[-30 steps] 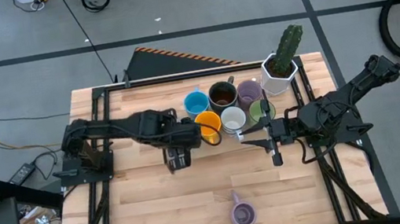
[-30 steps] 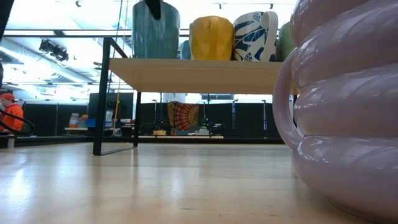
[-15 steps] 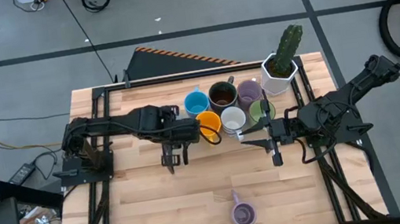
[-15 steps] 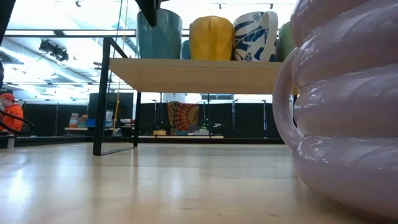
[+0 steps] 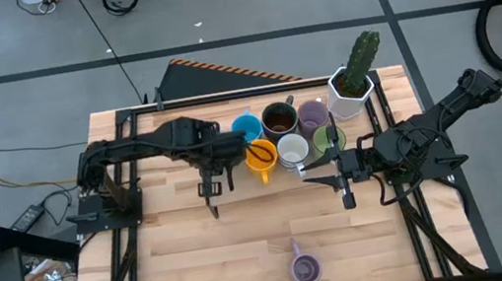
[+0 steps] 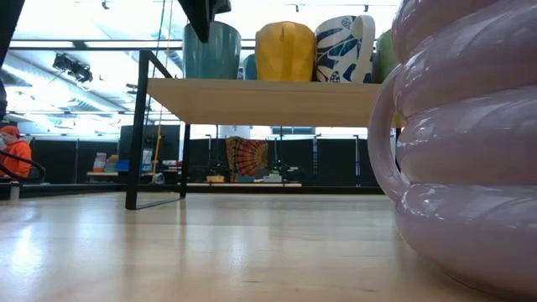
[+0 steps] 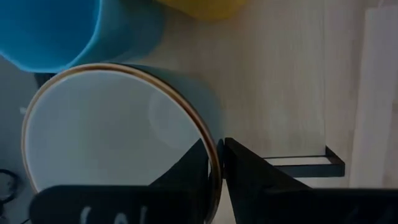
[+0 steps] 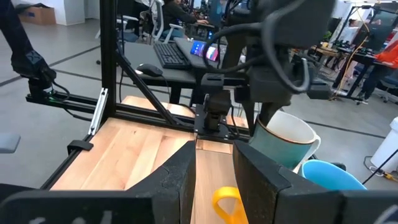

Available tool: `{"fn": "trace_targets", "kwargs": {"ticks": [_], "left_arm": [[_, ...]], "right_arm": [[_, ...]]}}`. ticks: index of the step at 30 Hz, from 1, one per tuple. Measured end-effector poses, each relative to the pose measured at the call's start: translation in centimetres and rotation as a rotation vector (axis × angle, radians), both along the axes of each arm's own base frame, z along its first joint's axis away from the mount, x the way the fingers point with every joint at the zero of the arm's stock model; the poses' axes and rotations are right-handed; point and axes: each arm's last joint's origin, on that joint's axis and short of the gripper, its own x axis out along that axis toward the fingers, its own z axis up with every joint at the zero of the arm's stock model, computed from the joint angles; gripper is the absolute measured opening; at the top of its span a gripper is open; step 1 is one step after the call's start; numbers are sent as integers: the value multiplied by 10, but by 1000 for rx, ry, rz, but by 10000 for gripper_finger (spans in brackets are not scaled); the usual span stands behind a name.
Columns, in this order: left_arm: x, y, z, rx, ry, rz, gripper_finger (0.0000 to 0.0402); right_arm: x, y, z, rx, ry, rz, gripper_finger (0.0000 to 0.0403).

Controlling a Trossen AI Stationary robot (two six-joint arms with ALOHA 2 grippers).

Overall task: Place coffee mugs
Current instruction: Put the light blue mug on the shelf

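The left gripper (image 7: 214, 163) has carried a teal mug (image 7: 112, 134) up beside the blue mug (image 5: 245, 127), pinching its rim. It is almost with the group. The right gripper (image 5: 343, 189) waits near the green mug (image 5: 328, 141), slightly open and empty.

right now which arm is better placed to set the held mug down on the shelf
Left. The left gripper already pinches the white-lined mug's rim beside the blue mug and orange mug; the right gripper holds nothing.
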Motion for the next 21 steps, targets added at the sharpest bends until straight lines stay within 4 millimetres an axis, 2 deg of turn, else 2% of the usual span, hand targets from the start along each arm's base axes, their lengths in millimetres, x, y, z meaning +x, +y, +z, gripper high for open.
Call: {"fn": "trace_targets", "kwargs": {"ticks": [6,12,21], "left_arm": [[0,19,0,-67,13,-21,52],[-1,39,0,-62,20,-20,52],[-3,54,0,-55,30,-32,52]], "right_arm": [[0,0,0,1,-2,1,113],[0,0,0,-1,-2,1,113],[0,0,0,-1,-2,1,113]]}}
